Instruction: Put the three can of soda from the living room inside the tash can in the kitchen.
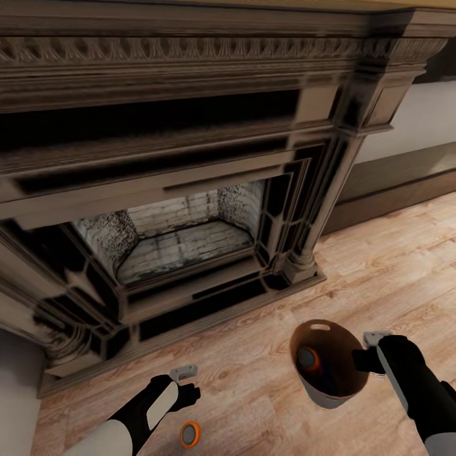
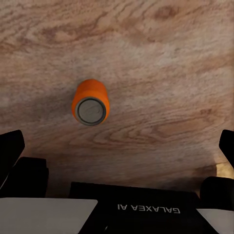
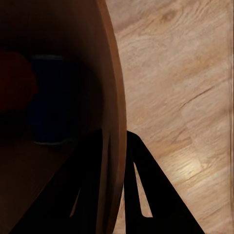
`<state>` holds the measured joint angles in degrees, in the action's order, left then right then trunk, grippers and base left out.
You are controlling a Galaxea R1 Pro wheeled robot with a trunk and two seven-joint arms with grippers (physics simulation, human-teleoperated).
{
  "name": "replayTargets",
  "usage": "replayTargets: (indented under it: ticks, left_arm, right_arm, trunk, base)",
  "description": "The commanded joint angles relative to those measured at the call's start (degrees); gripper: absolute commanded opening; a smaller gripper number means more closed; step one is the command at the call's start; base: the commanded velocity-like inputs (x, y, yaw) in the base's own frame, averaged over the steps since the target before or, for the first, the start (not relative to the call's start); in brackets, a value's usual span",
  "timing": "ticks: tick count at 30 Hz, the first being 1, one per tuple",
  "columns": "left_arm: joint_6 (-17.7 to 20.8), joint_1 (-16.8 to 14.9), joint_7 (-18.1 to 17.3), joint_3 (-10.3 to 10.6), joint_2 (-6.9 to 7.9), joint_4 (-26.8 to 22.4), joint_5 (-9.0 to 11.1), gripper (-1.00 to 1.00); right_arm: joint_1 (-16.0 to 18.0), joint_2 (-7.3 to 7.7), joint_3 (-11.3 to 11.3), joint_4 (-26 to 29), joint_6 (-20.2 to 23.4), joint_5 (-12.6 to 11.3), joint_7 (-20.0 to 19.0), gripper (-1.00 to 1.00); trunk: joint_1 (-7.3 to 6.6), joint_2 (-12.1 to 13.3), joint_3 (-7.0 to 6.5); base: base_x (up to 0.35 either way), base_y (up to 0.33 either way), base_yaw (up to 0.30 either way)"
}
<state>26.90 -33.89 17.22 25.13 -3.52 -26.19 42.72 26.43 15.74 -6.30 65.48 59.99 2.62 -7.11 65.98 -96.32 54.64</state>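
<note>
An orange can of soda point(image 1: 190, 434) stands upright on the wood floor, just near of my left gripper point(image 1: 185, 379). In the left wrist view this can point(image 2: 90, 103) lies below my left gripper point(image 2: 119, 141), whose fingers are spread wide and hold nothing. My right gripper point(image 1: 371, 349) is shut on the rim of the copper-brown tash can point(image 1: 329, 370), which it holds tilted above the floor. Another orange can point(image 1: 308, 359) lies inside it. The right wrist view shows the bin wall point(image 3: 109, 97) pinched between my right gripper's point(image 3: 114, 136) fingers, with a blue can point(image 3: 48, 97) dim inside.
A dark carved fireplace point(image 1: 190, 209) with a brick-lined hearth fills the space ahead, its base reaching the floor close in front of both arms. Light wood plank floor point(image 1: 392, 272) runs to the right beside a low dark baseboard.
</note>
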Motion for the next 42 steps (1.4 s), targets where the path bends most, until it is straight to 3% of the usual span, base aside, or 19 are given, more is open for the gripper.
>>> replayTargets:
  ticks: [1, 12, 31, 42]
  left_arm:
    - [0.0, 0.0, 0.0, 0.0, 0.0, 0.0, 0.0, 1.0]
    - [0.0, 0.0, -0.2, 0.0, -0.02, 0.0, 0.0, 1.0]
    - [0.1, -0.1, -1.9, 0.1, 0.16, 0.0, 0.0, 1.0]
    - [0.1, -0.3, -1.8, 0.0, 3.27, 0.0, 0.2, 1.0]
  right_arm:
    - [0.5, 0.49, 0.0, 0.5, 0.0, -0.2, -0.3, -1.0]
    - [4.3, 1.38, 0.0, 1.4, 0.0, -0.3, -0.3, -1.0]
    - [5.7, 1.38, 0.4, 0.7, 0.0, -0.2, -0.4, -1.0]
    - [5.7, 1.3, 0.4, 0.6, 0.0, -0.2, -0.4, -1.0]
  trunk:
    - [0.0, 0.0, 0.0]
    - [0.0, 0.0, 0.0]
    - [4.17, -7.6, 3.41]
    - [6.59, -12.0, 5.39]
  base:
    - [0.0, 0.0, 0.0]
    - [0.0, 0.0, 0.0]
    - [0.0, 0.0, 0.0]
    - [0.0, 0.0, 0.0]
